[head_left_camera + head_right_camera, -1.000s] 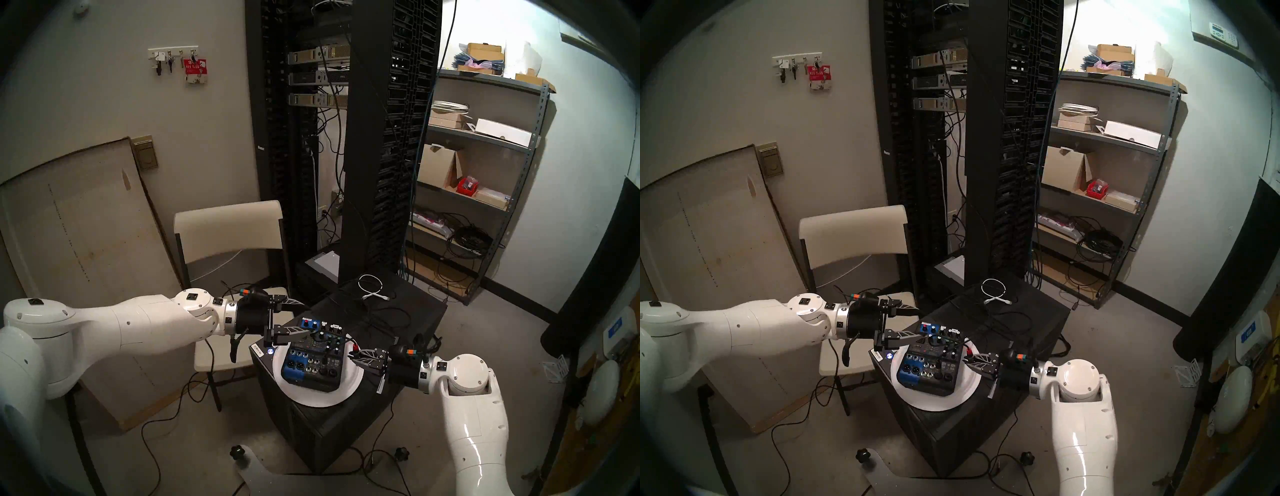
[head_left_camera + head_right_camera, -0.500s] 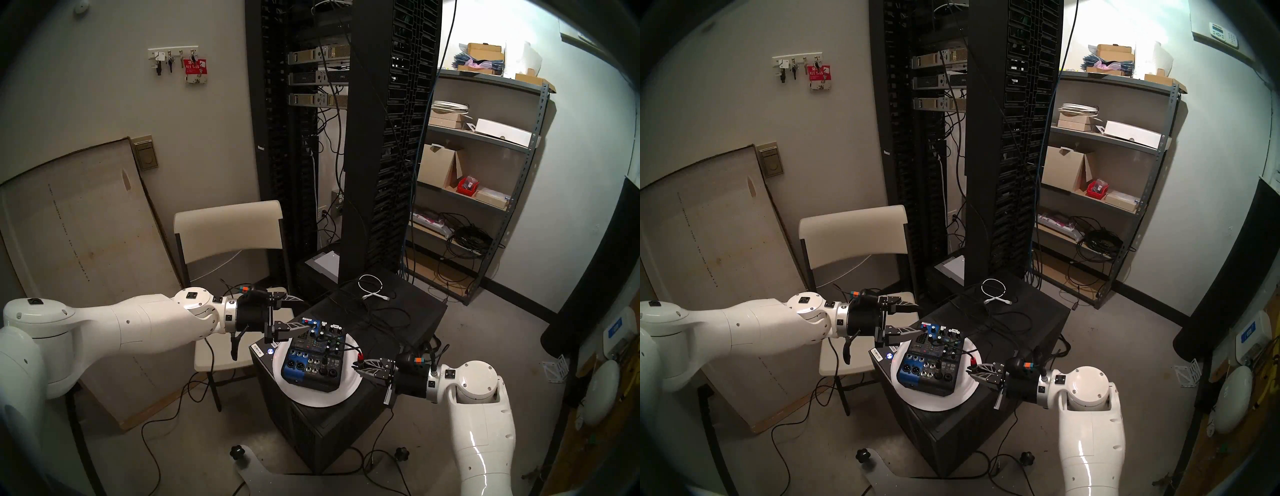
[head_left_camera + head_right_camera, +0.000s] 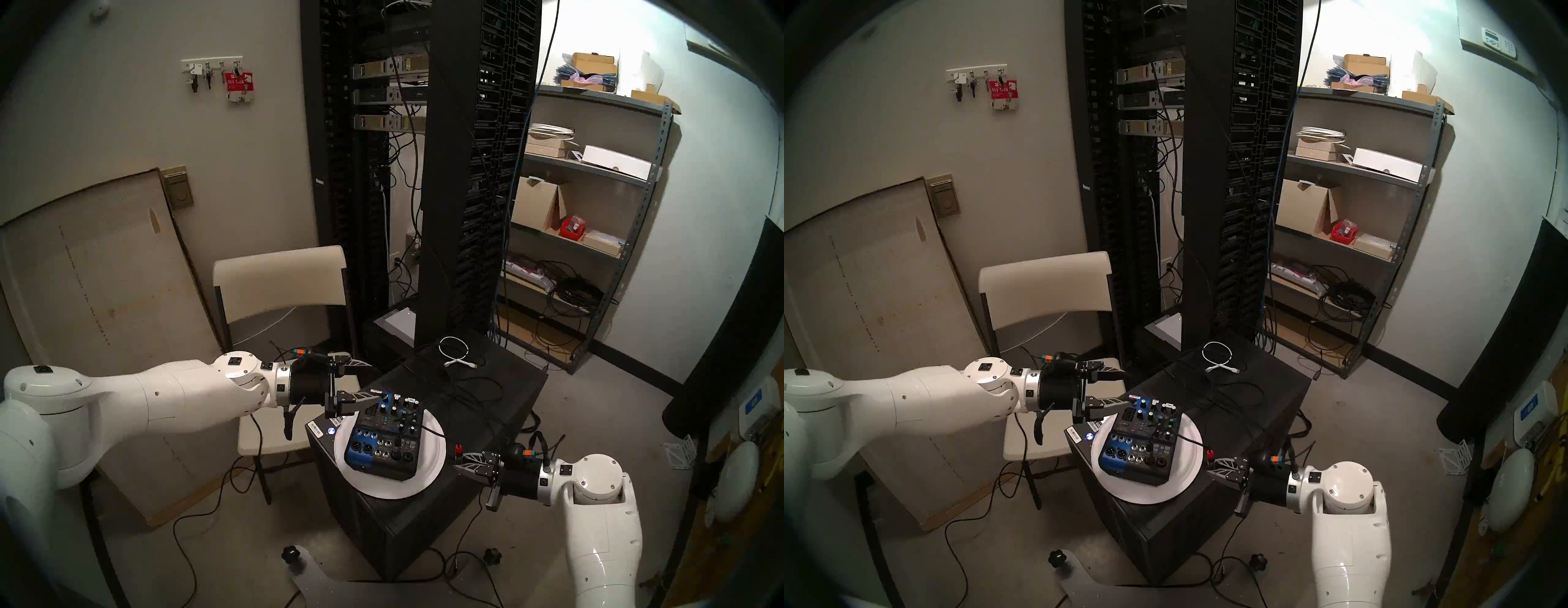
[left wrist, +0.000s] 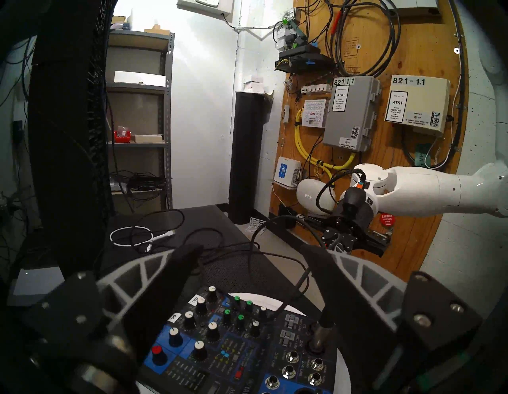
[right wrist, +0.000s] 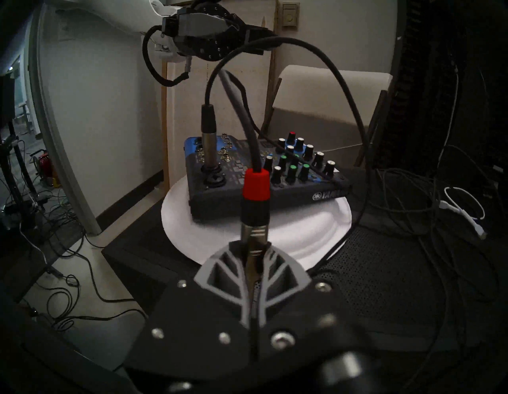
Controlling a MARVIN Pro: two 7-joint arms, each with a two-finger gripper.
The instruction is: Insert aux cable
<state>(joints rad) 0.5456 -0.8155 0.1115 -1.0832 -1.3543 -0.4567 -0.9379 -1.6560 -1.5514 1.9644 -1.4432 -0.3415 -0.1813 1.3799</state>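
The right gripper (image 5: pixel 254 256) is clamped on the red-banded aux cable (image 5: pixel 255 192) plug, held off the mixer (image 5: pixel 264 176) beside the paper plate (image 5: pixel 310 228) — picked up, not yet inserted. The left gripper (image 4: pixel 253 278) hangs wide and empty over the knobs — another plug already sits in a jack.

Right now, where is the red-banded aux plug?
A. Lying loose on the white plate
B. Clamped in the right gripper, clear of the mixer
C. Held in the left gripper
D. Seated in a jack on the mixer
B: the right gripper is shut on the aux plug, which stands short of the mixer; another plug without a red band sits in a mixer jack.
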